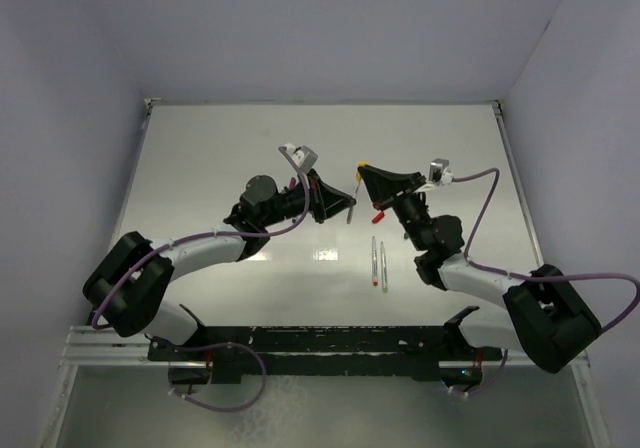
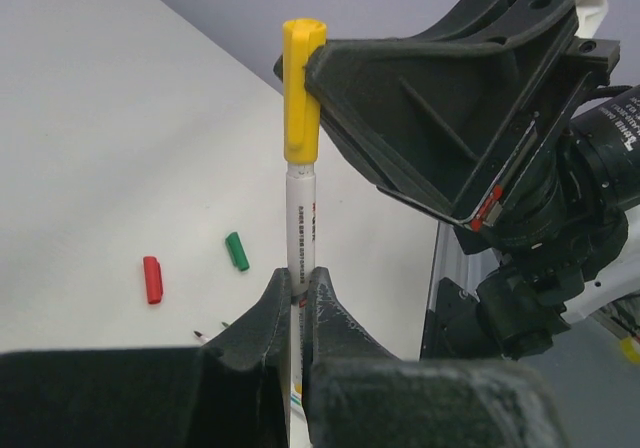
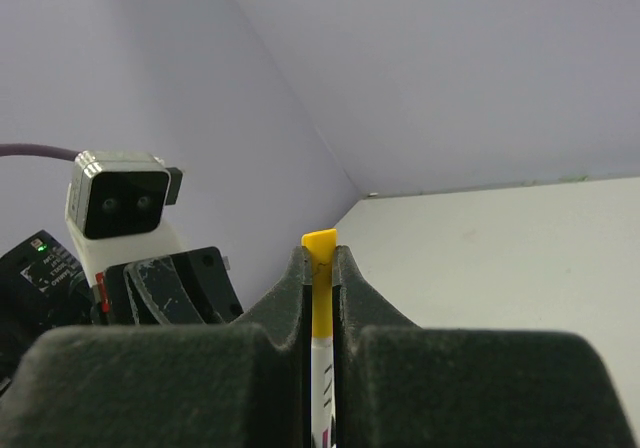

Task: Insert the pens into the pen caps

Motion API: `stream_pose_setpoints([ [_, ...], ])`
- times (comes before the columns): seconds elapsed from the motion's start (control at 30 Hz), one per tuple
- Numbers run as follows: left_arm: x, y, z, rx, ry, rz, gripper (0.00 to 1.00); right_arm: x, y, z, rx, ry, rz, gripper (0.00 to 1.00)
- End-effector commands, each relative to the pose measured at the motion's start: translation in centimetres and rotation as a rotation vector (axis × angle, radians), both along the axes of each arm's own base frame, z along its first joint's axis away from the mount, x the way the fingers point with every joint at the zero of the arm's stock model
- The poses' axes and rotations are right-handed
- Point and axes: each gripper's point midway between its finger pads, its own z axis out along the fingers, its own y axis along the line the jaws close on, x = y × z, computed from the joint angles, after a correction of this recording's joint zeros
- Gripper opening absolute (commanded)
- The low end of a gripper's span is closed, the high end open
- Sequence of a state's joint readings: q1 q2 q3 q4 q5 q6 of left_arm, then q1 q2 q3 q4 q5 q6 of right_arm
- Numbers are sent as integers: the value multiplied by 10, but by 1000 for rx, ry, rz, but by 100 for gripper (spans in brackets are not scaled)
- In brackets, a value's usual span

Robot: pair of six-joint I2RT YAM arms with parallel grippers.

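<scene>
You have a white pen (image 2: 302, 223) upright, its top end inside the yellow cap (image 2: 301, 88). A red cap (image 2: 152, 279) and a green cap (image 2: 236, 251) lie apart. Two more pens (image 1: 373, 261) lie side by side.

glossy plastic cap (image 2: 302, 93), smooth pen (image 2: 302, 218)

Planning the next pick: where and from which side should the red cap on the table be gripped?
I would grip the red cap across its narrow width at mid-length, coming straight down from above. It lies flat on the table, apart from the green cap, so the jaws can straddle both long sides.
</scene>
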State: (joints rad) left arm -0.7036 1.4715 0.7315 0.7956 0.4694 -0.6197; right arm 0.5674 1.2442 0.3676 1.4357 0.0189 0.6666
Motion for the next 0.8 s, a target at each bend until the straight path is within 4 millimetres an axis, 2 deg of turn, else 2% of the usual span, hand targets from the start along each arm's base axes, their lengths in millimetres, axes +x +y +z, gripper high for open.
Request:
stream_pose_setpoints([
  [0.0, 2, 4, 54, -148, -139, 31, 0, -14, 16, 4, 7, -15, 116, 0],
  [0.33, 3, 15, 81, -244, -205, 58, 0, -19, 33, -26, -71, 106, 216, 0],
  [0.47, 4, 22, 97, -300, -236, 68, 0, -21, 42, -44, -120, 169, 265, 0],
  [0.77, 20, 37, 121, -339, -298, 143, 0, -26, 47, -82, -171, 286, 299, 0],
])
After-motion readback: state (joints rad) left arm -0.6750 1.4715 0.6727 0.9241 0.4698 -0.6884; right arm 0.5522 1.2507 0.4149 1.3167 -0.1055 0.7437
